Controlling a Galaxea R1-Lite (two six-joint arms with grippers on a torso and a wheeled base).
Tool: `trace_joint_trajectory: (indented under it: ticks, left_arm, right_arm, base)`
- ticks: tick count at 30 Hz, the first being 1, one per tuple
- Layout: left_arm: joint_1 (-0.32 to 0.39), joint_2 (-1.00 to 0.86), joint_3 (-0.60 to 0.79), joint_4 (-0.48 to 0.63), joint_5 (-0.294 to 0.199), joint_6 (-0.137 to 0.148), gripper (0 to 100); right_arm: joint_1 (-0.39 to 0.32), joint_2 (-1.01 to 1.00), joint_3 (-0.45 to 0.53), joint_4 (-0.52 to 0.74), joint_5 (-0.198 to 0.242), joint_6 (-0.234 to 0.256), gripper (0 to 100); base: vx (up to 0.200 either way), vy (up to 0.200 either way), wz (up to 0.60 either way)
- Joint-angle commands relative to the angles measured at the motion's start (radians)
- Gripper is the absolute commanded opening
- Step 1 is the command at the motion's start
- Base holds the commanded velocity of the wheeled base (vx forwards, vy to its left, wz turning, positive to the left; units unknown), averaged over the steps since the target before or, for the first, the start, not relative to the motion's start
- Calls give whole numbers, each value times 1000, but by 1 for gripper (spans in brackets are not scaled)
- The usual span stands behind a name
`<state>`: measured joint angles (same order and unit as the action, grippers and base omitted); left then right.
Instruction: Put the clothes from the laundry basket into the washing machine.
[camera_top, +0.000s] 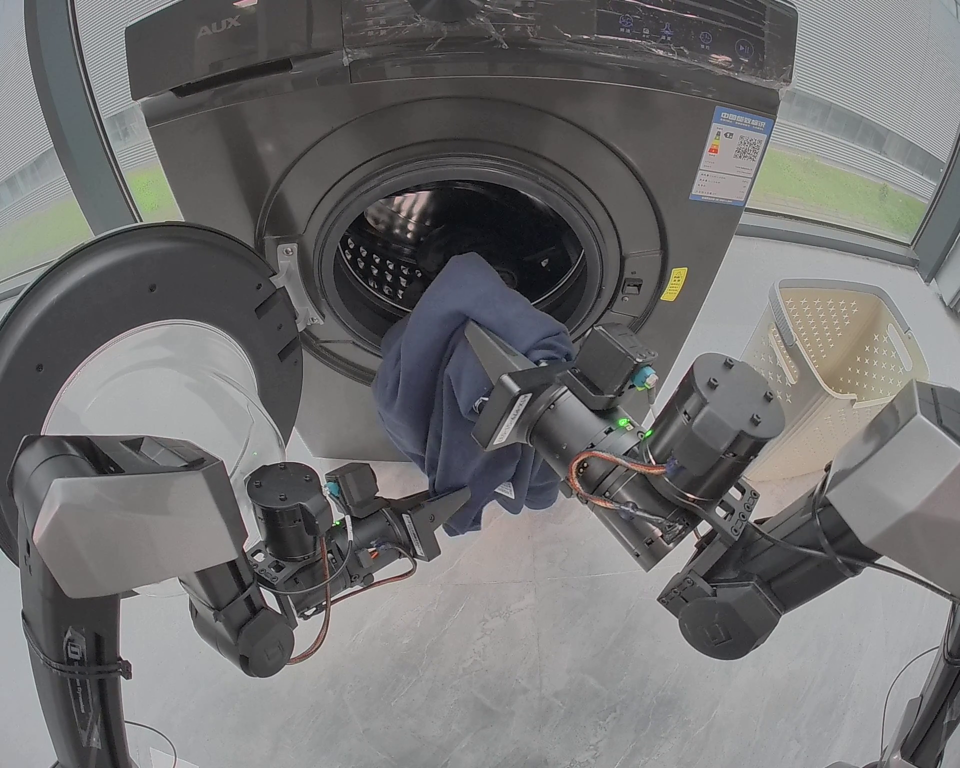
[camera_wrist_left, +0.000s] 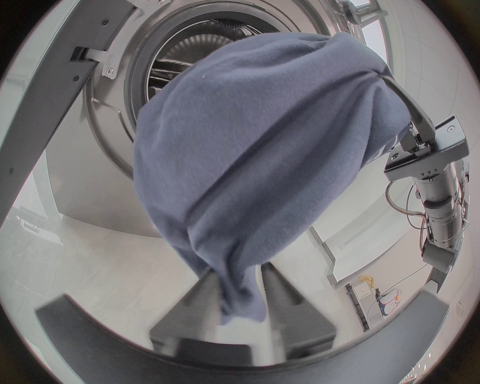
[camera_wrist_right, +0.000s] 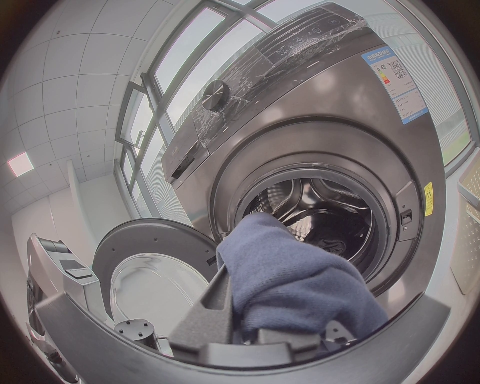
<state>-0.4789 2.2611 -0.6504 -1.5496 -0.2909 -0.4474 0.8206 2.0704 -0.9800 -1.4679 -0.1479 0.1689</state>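
A dark blue garment (camera_top: 440, 370) hangs in front of the washing machine's (camera_top: 640, 150) open drum (camera_top: 470, 230), its top at the lower rim. My right gripper (camera_top: 480, 345) is shut on the upper part of the cloth, just outside the opening. My left gripper (camera_top: 455, 498) sits lower, closing on the garment's hanging bottom end. From the left wrist, the garment (camera_wrist_left: 260, 150) narrows down between that gripper's (camera_wrist_left: 242, 295) fingers, with the right gripper (camera_wrist_left: 425, 145) at its side. From the right wrist, the garment (camera_wrist_right: 290, 285) drapes over my right gripper (camera_wrist_right: 270, 310) and hides one finger.
The round machine door (camera_top: 150, 330) stands swung open on the left, close to my left arm. A cream laundry basket (camera_top: 840, 360) stands on the floor to the right of the machine, behind my right arm. The floor is pale tile.
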Motion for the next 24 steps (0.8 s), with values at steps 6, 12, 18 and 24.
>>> trace_joint_trajectory:
  ticks: [6,12,18,24]
  left_arm:
    - [-6,-8,0,-1,1,1,0]
    - [-6,-57,21,-1,7,3,0]
    - [-4,-115,52,-1,9,3,0]
    - [-7,-146,83,-3,7,7,0]
  right_arm:
    - [0,0,0,0,-1,1,0]
    - [-1,5,0,0,-1,1,0]
    - [-3,7,0,0,-15,1,0]
    - [-5,8,11,0,-24,3,0]
  base:
    - [0,0,0]
    - [0,0,0]
    - [0,0,0]
    - [0,0,0]
